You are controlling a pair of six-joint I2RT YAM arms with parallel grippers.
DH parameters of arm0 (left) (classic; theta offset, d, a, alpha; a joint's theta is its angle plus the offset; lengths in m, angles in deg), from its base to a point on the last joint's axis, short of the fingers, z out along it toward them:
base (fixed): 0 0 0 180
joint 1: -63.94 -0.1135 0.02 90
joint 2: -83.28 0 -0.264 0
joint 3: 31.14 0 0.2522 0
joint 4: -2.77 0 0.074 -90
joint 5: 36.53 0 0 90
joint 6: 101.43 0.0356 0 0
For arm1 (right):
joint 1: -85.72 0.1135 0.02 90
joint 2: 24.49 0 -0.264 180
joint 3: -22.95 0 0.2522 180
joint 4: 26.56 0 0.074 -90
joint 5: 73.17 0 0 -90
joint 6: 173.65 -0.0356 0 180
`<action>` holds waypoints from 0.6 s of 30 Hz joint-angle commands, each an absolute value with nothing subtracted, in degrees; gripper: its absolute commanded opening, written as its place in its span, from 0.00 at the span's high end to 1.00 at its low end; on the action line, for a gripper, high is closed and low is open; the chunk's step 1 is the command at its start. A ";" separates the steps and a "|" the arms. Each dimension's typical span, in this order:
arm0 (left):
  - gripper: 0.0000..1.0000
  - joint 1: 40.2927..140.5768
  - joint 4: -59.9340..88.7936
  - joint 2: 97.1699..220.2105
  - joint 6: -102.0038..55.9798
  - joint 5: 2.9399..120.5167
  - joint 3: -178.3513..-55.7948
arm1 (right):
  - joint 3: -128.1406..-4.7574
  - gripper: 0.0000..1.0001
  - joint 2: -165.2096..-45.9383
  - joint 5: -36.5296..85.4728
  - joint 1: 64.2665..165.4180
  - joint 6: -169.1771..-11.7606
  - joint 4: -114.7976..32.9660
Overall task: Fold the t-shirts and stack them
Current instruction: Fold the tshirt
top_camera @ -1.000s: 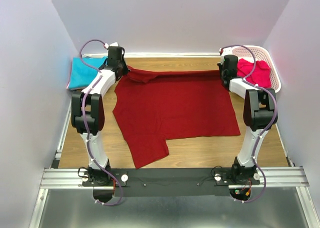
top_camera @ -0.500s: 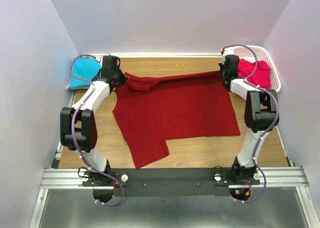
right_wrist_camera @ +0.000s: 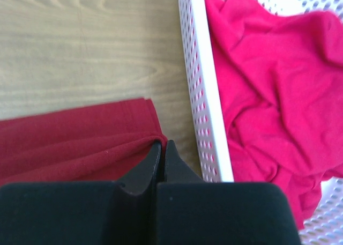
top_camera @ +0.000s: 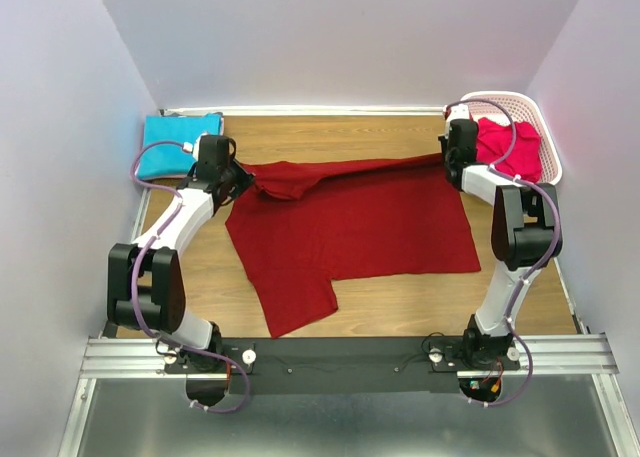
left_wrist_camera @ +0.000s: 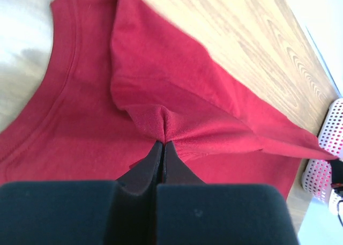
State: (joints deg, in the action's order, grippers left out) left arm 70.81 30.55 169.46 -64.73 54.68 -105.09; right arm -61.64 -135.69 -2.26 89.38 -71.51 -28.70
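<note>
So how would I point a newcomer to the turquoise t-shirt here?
Find the wooden table and look to its far left corner. The turquoise t-shirt lies there as a flat rectangle, the only blue-green cloth; the dark red t-shirt is spread mid-table, the pinkish-red t-shirt crumpled in the white basket.

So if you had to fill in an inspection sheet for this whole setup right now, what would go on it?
Surface: wooden table, bare wood around the cloth.
Job's things: dark red t-shirt spread flat, its far edge lifted and stretched between both hands; turquoise t-shirt a neat flat rectangle at the far left corner; pinkish-red t-shirt crumpled in the basket.
Clutter: white latticed basket at the far right; nothing else seen.
Hands: left hand shut, pinching the dark red t-shirt; right hand shut on its edge, beside the basket.
Cables: purple cables loop along both arms.
Surroundings: plain pale walls; metal rail at the near edge.
</note>
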 commanded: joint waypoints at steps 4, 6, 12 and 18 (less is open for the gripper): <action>1.00 70.53 24.28 168.19 -70.14 59.35 -96.25 | -60.24 0.94 -136.11 -5.76 88.88 -73.72 -31.26; 1.00 70.53 22.17 168.45 -71.28 60.32 -94.57 | -60.42 0.92 -137.25 -5.67 88.79 -74.33 -31.79; 1.00 70.53 19.52 169.06 -72.08 61.29 -90.52 | -62.53 0.87 -139.63 -5.23 88.79 -75.48 -34.52; 0.95 70.53 19.61 167.58 -71.72 61.03 -88.59 | -62.45 0.83 -138.93 -7.07 88.88 -77.50 -36.72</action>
